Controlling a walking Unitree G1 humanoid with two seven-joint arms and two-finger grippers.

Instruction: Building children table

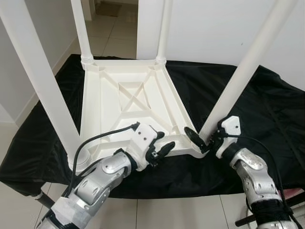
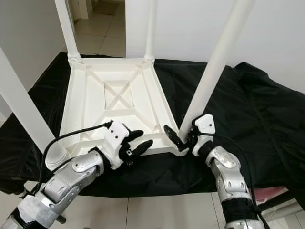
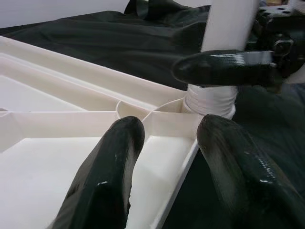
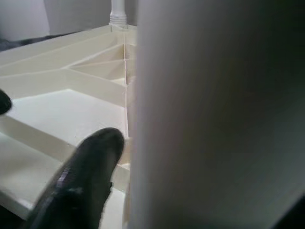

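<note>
1. White plastic made up the whole children's table [image 1: 128, 102], which lay upside down on a bench draped in black cloth [image 1: 267, 109], its ribbed underside facing up and four legs rising from the corners.

2. The right claw [image 1: 204, 140] was at the near right corner, its fingers set either side of the base of the near right leg [image 1: 238, 81]. One finger lay across the inner side of the leg just above the threaded collar. The claw looked closed around the leg, though whether it pressed firmly could not be told.

3. The left claw [image 1: 159, 150] hovered just beside that same corner, over the near edge of the table frame, with its two fingers [image 3: 107, 171] spread apart and holding nothing.

4. The leg at the right claw leaned outward more than the far pair, so it seemed likely that it was not fully seated in its socket.

5. Risk, as a judgement: if the right claw turned or pushed the leg while it sat crooked, the thread might cross or the leg might pop out of the collar.

6. A second risk: the table rested on slippery cloth, so a sideways push might slide the whole frame towards the bench edge, unless the left claw pressed down on the frame to steady it.

7. The near left leg [image 1: 40, 81] stood well apart from both claws.
</note>
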